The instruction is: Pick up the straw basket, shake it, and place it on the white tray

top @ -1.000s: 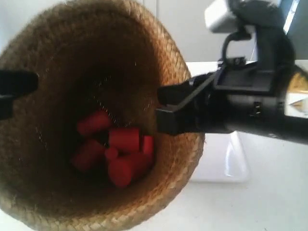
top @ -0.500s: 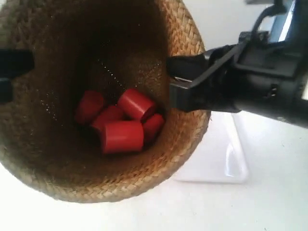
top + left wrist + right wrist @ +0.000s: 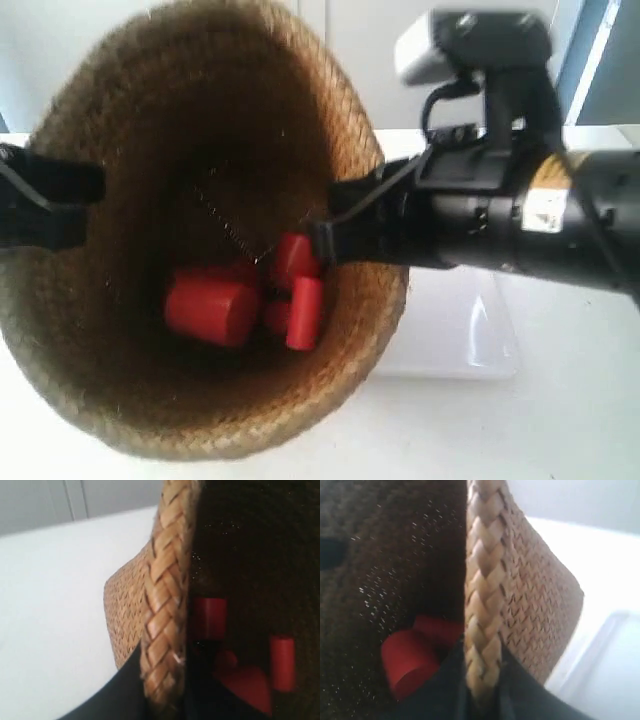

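The straw basket hangs in the air, its mouth toward the exterior camera, with several red cylinders loose in its bottom. The arm at the exterior view's left has its gripper on the rim. The arm at the exterior view's right has its gripper on the opposite rim. In the left wrist view my left gripper is shut on the braided rim. My right gripper is shut on the braided rim too. The white tray lies on the table behind the basket.
The white table runs under and around the basket. The tray shows past the basket's outer wall in the right wrist view. A pale wall stands behind the table.
The basket shifted up in the exterior view half a second ago and has come back down. The red cylinders inside have tumbled into a new arrangement. Both grippers kept their hold on the rim.
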`<control>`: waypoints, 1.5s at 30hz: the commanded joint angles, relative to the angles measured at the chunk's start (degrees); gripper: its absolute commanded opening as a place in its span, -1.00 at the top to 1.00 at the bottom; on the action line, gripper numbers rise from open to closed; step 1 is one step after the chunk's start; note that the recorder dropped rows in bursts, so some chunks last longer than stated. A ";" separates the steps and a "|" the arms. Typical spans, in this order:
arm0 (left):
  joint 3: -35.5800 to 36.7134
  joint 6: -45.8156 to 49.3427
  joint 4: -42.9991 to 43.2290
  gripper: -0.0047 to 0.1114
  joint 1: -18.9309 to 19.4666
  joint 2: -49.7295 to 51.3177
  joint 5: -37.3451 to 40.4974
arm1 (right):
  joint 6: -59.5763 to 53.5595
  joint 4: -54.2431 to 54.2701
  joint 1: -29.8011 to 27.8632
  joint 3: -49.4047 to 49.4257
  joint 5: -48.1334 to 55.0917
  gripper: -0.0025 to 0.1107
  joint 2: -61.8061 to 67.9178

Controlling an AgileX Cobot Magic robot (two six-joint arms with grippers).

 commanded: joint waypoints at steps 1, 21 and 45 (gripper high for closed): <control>-5.26 1.10 -5.55 0.92 -2.87 -3.81 6.91 | -0.37 1.91 3.24 -2.91 2.74 0.96 -4.05; -4.08 6.15 -5.12 0.92 -1.00 0.80 4.30 | -2.71 4.63 0.79 -2.90 1.91 0.96 2.02; -0.89 4.43 1.74 0.92 -3.56 -3.22 -2.85 | 1.04 -7.03 2.50 -1.60 -2.11 0.96 -2.76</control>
